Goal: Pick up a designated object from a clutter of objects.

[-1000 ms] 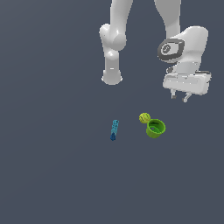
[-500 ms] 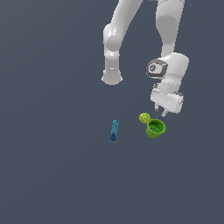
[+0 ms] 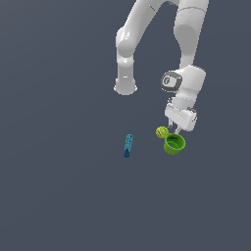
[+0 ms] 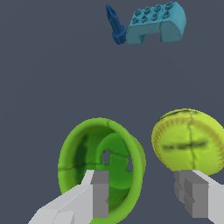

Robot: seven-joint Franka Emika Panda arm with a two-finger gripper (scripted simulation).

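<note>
With our gripper (image 4: pixel 142 192) spread over the lime-green round cup's (image 4: pixel 101 166) rim, we must next descend and pinch.

grey floor (image 3: pixel 59 196), cup (image 3: pixel 174 144), ball (image 3: pixel 162 132), apparently blue brick (image 3: pixel 128 145)

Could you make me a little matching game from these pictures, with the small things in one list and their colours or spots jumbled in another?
Things:
1. cup
2. ball
3. studded brick
4. gripper

Descriptions:
A. yellow-green, with seam lines
B. grey fingers, apart
C. lime green, darker green inside
D. light blue, beside a dark blue pointed piece

Pairs: 1-C, 2-A, 3-D, 4-B
</note>
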